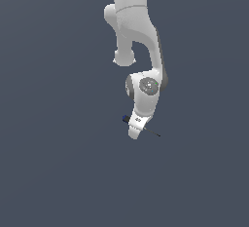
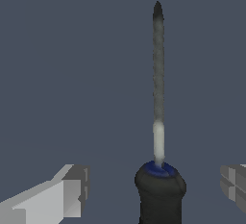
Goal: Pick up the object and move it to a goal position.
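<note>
I see claw [image 2: 153, 184] spread wide, fingers [image 2: 62, 196] well apart from screwdriver [image 2: 159, 189] handle between them. Grasp not yet done; lift and move to goal remain.

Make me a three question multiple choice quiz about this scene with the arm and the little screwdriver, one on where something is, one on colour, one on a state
1. Where is the screwdriver relative to the tool in the wrist view?
A. Between the two fingers
B. Far outside both fingers
C. Out of sight

2. What colour is the collar where the shaft meets the handle?
A. Red
B. Blue
C. Yellow

3. What state is the tool in?
A. Clamped on the handle
B. Open, fingers clear of the handle
C. Shut on nothing

Answers:
1 A: the handle sits in the gap between the fingers.
2 B: a blue ring tops the black handle.
3 B: there is bare space on each side of the handle; the exterior view shows the screwdriver crossing under the tool.
</note>
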`<state>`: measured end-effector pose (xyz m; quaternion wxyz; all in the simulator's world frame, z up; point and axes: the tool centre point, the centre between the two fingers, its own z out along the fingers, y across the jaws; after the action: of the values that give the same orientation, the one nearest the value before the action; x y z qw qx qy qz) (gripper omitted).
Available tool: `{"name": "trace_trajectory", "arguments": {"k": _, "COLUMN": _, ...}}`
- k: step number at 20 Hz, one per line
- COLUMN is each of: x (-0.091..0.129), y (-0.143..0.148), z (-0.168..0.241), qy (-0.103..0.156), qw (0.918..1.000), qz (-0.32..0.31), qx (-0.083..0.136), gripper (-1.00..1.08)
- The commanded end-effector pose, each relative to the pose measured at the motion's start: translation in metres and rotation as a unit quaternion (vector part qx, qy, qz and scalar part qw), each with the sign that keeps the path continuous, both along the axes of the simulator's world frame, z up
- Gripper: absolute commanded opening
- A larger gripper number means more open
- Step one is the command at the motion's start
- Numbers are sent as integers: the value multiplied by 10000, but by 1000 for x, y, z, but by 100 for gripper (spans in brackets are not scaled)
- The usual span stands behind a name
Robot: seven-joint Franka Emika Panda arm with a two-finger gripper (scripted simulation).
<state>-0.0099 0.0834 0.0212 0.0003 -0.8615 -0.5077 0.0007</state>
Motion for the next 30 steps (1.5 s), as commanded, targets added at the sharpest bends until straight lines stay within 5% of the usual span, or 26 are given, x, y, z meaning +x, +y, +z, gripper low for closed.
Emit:
{"name": "trace_trajectory", "arguments": {"k": 1, "x": 1, "y": 0, "z": -5, "qy": -7, "qw": 10000, "qz": 2, "qx": 0, "gripper": 100}}
{"name": "trace_trajectory", "arguments": {"k": 3, "x": 1, "y": 0, "z": -6, "qy": -7, "qw": 10000, "qz": 2, "qx": 0, "gripper": 100}}
{"name": "trace_trajectory", "arguments": {"k": 4, "x": 1, "y": 0, "z": -6, "qy": -7, "qw": 10000, "qz": 2, "qx": 0, "gripper": -100}}
{"name": "trace_trajectory", "arguments": {"k": 18, "x": 3, "y": -5, "z": -1, "qy": -7, "qw": 10000, "qz": 2, "qx": 0, "gripper": -100}}
{"name": "trace_trajectory", "arguments": {"k": 30, "x": 32, "y": -67, "z": 66, "qy": -7, "qw": 10000, "qz": 5, "qx": 7, "gripper": -100}}
